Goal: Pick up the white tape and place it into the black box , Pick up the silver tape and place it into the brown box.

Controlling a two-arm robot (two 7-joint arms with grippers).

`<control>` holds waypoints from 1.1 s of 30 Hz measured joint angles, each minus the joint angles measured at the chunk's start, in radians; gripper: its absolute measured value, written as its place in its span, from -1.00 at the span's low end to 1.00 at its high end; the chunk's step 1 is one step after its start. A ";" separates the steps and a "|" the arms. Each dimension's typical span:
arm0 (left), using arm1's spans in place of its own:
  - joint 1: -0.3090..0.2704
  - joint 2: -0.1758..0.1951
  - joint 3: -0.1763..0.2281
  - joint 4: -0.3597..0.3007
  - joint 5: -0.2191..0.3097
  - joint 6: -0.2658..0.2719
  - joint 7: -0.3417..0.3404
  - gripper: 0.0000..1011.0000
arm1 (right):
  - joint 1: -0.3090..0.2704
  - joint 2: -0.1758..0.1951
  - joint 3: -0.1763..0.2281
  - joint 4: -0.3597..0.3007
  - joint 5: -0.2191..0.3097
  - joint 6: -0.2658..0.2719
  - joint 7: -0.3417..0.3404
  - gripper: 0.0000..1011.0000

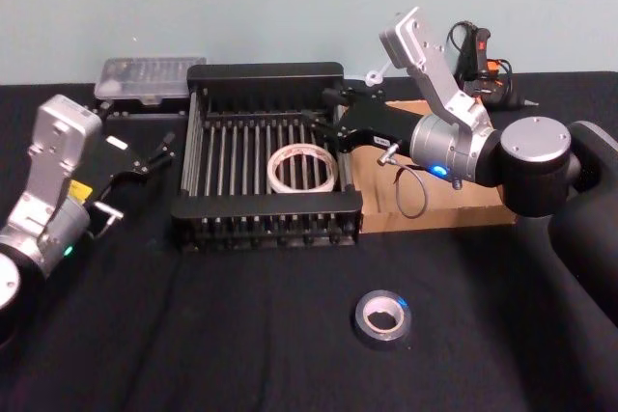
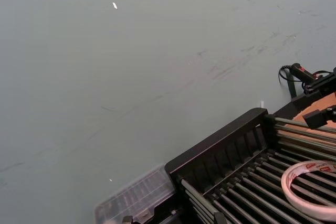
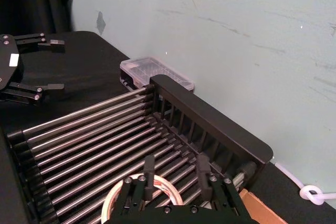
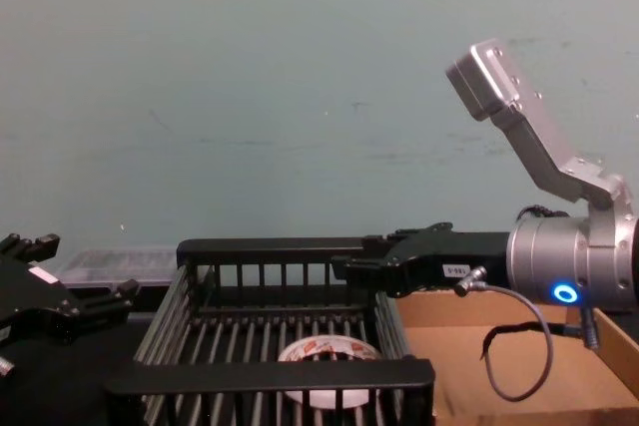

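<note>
On the black worktop (image 1: 241, 335), flat white tape roll w/ red inner markings (image 1: 302, 170) lies on slatted floor of black plastic crate (image 1: 266, 73), right of centre. Right gripper (image 1: 326, 108) hovers over crate's right rim, fingers apart, holding nothing. Dull silver tape roll (image 1: 382, 316) sits on worktop in front, well apart from shallow brown cardboard tray (image 1: 454, 207) just right of crate. Left gripper (image 1: 166, 145) idle left of crate, released.

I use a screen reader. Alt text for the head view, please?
A flat white tape roll lies in a black slatted crate; the open right gripper hovers above it. A grey tape roll sits on black cloth.
</note>
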 joint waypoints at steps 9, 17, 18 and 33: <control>0.000 0.000 0.000 0.000 0.000 0.000 0.000 0.98 | -0.001 0.000 0.000 -0.001 0.001 0.001 -0.001 0.54; 0.000 0.000 0.000 0.000 0.000 0.000 0.000 0.98 | -0.010 0.006 0.008 -0.019 0.005 0.002 -0.003 0.97; 0.000 0.000 0.000 0.000 0.000 0.000 0.000 0.98 | -0.014 0.008 0.012 -0.028 0.009 0.004 -0.004 0.98; 0.000 0.000 0.000 0.000 0.000 0.000 0.000 0.98 | -0.113 0.104 0.066 -0.234 0.057 0.087 -0.029 0.98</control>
